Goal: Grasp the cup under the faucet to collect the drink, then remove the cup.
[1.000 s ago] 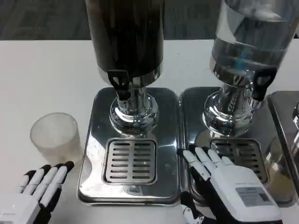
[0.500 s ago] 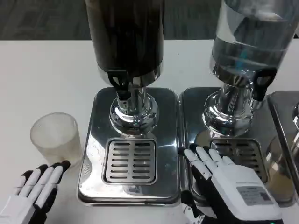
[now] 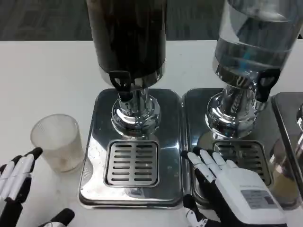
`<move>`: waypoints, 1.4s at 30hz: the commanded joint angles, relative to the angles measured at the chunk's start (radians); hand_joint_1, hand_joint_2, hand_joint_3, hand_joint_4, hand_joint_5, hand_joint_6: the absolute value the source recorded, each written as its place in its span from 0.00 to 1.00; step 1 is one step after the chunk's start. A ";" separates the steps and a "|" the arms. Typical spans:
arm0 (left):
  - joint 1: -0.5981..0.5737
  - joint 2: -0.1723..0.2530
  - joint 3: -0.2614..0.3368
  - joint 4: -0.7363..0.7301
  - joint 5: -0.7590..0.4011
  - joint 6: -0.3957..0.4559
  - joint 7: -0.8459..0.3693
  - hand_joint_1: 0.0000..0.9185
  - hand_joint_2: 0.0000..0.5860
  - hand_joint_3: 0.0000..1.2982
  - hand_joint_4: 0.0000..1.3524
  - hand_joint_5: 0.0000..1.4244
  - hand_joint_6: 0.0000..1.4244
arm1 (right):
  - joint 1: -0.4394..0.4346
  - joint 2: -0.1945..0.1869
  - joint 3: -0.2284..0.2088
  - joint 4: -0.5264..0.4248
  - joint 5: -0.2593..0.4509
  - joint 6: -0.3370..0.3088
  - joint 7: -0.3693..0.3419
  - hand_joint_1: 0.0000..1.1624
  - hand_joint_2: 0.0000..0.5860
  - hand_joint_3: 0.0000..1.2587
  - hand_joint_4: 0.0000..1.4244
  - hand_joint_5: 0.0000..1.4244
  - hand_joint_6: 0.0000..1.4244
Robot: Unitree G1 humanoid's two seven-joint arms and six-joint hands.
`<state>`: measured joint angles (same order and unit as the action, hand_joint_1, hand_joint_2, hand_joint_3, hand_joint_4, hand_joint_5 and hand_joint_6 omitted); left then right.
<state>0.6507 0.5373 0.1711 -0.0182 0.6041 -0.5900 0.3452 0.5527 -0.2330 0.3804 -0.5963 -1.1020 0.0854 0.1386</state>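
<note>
From the head view, a white worktop (image 3: 57, 71) runs back to a strip of dark grey floor (image 3: 42, 19) at the far edge; two drink dispensers stand on it side by side, each on its own steel tray.

The dark dispenser (image 3: 127, 35) is the landmark; its black faucet (image 3: 121, 82) hangs over a slotted drain grate (image 3: 131, 163) in the steel tray (image 3: 97, 142) beneath it; just right of it stands the clear dispenser (image 3: 253, 42), holding a clear liquid, on a second tray (image 3: 191, 123); the edge of a third tray (image 3: 284, 123) shows further right.

One frosted plastic cup (image 3: 57, 142) stands upright on the worktop to the left of the dark dispenser's tray, close beside it and not under the faucet.

The left hand (image 3: 16, 182) lies near the cup, lower left of it, fingers straight and spread, holding nothing, fingertips just short of the cup; the right hand (image 3: 227, 187) rests over the second tray's front, fingers extended and apart, gripping nothing.
</note>
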 commanded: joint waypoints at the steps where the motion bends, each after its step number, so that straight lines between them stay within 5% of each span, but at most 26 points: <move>1: -0.049 -0.008 0.015 0.037 -0.067 0.011 -0.035 0.00 0.23 0.00 0.00 0.00 0.00 | 0.003 0.003 -0.002 0.005 0.011 0.006 0.002 0.49 0.89 0.05 0.00 0.00 0.02; 24: -0.310 0.016 0.009 0.170 -0.196 0.198 -0.235 0.00 0.09 0.00 0.00 0.00 0.00 | 0.012 0.005 -0.001 0.001 0.022 0.017 0.006 0.49 0.87 0.06 0.00 0.00 0.02; 42: -0.530 0.063 -0.082 0.404 -0.204 0.187 -0.323 0.00 0.08 0.00 0.00 0.00 0.02 | 0.013 0.003 -0.003 -0.003 0.033 0.025 0.010 0.47 0.87 0.06 0.00 0.00 0.02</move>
<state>0.1441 0.5809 0.1034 0.3560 0.3999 -0.3922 0.0298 0.5643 -0.2315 0.3803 -0.5960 -1.0759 0.1042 0.1435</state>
